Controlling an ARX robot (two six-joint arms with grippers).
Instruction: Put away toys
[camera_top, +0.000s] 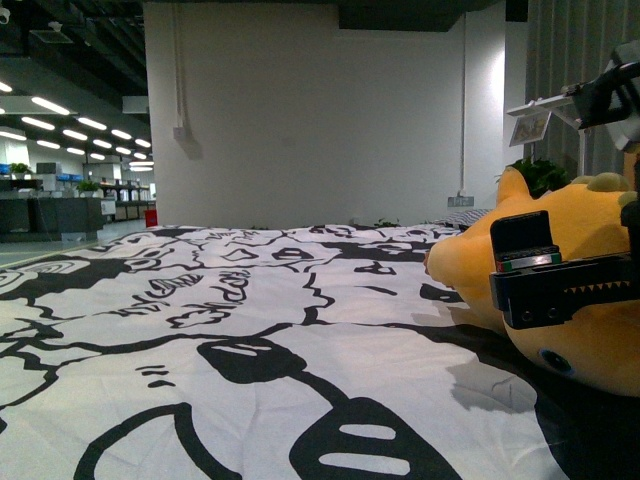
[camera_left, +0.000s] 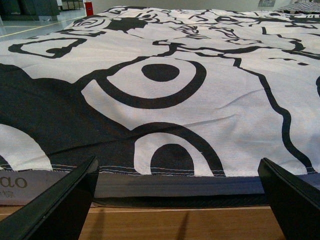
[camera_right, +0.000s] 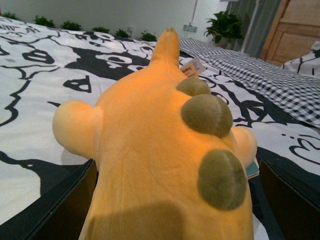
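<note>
Only from the right wrist: three olive bumps (camera_right: 207, 116) down the orange-yellow plush animal (camera_right: 145, 130), lying on the patterned bedsheet (camera_top: 250, 330). Right gripper (camera_right: 177, 172) spread wide, straddling it; left gripper (camera_left: 177, 175) likewise gaping at the sheet's hem.

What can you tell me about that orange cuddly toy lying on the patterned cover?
The plush toy is orange-yellow and looks soft and fuzzy, with a rounded body, stubby limbs on either side, a pointed tip at one end and three olive-brown bumps along its back. A small white tag shows near the tip. It lies on the black-and-white bedspread, between the open jaws of the right gripper.
</note>
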